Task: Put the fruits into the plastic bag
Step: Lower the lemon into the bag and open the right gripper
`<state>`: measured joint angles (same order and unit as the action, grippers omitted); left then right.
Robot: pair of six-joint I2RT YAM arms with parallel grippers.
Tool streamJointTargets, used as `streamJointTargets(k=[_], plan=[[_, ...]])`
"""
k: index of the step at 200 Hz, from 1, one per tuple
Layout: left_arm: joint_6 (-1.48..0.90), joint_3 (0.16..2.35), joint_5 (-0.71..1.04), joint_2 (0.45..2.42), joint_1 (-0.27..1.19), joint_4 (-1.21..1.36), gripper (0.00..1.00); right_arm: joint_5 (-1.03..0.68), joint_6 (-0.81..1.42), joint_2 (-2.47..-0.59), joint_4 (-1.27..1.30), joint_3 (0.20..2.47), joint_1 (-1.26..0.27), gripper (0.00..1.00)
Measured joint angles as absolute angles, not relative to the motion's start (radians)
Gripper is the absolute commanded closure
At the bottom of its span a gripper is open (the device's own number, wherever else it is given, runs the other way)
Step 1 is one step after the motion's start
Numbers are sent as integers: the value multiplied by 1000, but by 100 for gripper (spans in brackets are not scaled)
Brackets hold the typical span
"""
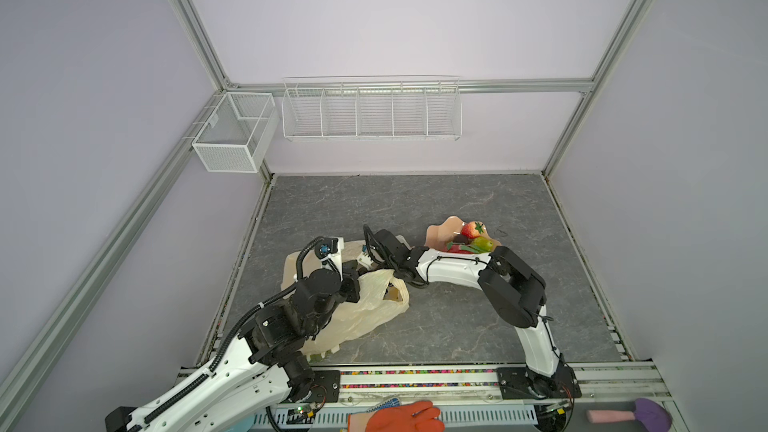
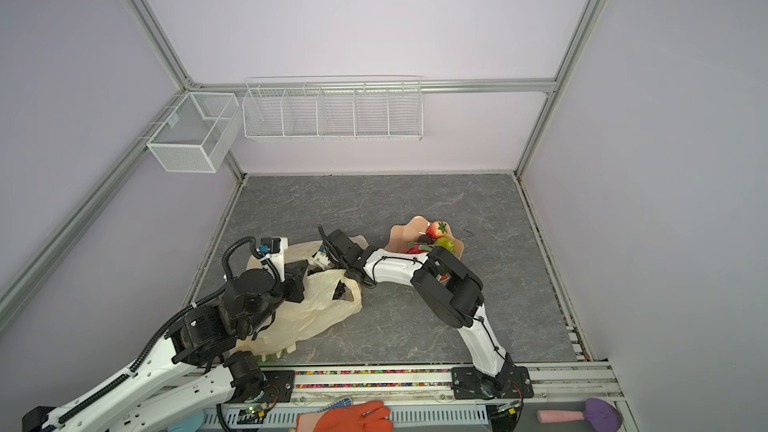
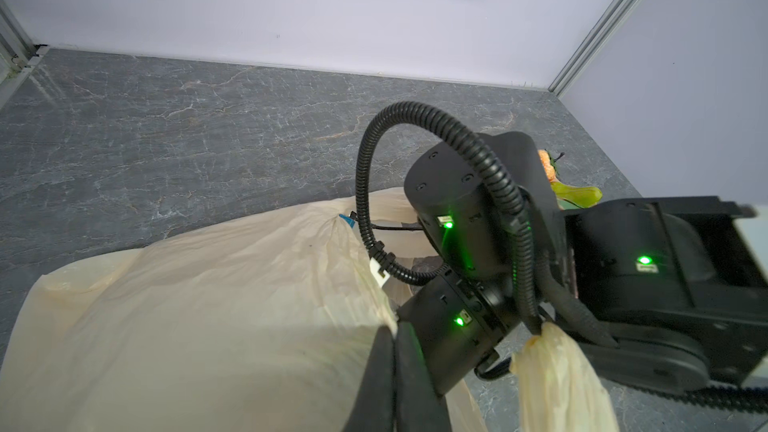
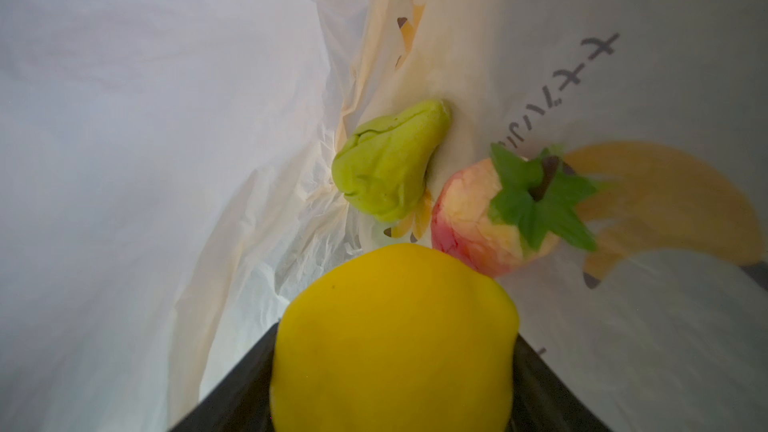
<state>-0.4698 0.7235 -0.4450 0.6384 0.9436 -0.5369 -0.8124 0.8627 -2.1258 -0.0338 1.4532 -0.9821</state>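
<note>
The cream-yellow plastic bag lies left of centre in both top views. My left gripper is shut on its rim film and holds the mouth up. My right gripper is inside the bag, shut on a yellow lemon. On the bag's floor lie a green pear-shaped fruit and a pink-red fruit with green leaves. A peach plate to the right carries a strawberry, a green fruit and a red dragon fruit, partly hidden by my right arm.
White wire baskets hang on the back wall and another hangs at the left corner. An orange glove and a pink-handled purple tool lie beyond the front rail. A small dark loop lies right of the plate.
</note>
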Motion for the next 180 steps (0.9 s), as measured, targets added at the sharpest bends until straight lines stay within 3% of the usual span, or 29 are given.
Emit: streamJointTargets(k=[52, 89, 93, 105, 180], plan=[[-471, 706, -450, 588, 944, -550, 100, -871, 961, -2193, -15, 1537, -1011, 15], [-482, 694, -464, 541, 944, -568, 100, -915, 982, -2194, -2, 1532, -1032, 6], [-484, 693, -467, 534, 944, -570, 100, -917, 984, -2191, -1, 1526, -1032, 1], [-488, 688, -474, 514, 944, -579, 100, -923, 985, -2181, -2, 1509, -1031, 5], [-501, 667, -494, 440, 944, -641, 100, -886, 949, -2016, -79, 1419, -984, 5]])
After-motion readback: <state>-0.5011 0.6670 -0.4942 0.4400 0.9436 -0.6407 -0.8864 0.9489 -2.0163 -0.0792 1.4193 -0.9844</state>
